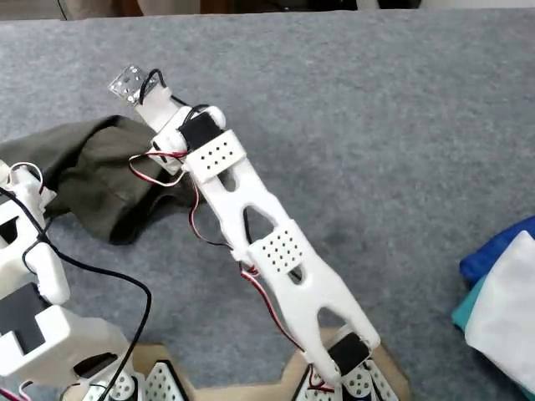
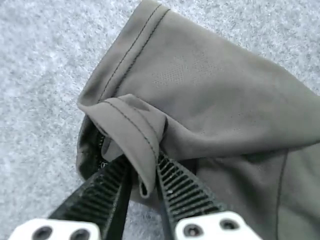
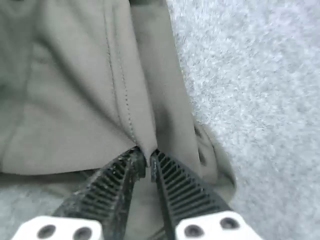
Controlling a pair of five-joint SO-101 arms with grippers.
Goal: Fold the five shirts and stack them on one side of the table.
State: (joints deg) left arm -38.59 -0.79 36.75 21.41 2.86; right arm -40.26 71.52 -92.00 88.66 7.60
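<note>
A grey, felt-like table (image 1: pixel 376 125) is being covered at its left side by a crumpled olive shirt (image 1: pixel 92 167), which is lying in a loose heap with folds and a stitched hem showing. Well apart from it, at the table's right edge, a pile of garments (image 1: pixel 501 292) is being kept, with blue, teal and white cloth lying one upon another. The white right arm (image 1: pixel 267 242) is being held stretched from the near edge across the table to the olive shirt, while the left arm (image 1: pixel 33 276) is being held at the left edge beside the same shirt. In the left wrist view, a rolled-over piece of the shirt's hem is being gripped by the left gripper (image 2: pixel 144 165); its ribbed black fingers are being kept only slightly apart, with the doubled cloth filling the gap between them. In the right wrist view, a ridge of the same olive cloth, close beside a line of stitching, is being pinched by the right gripper (image 3: pixel 146 156), whose fingertips are being pressed nearly together on the fabric, with bare grey table lying just beside the shirt's edge.
</note>
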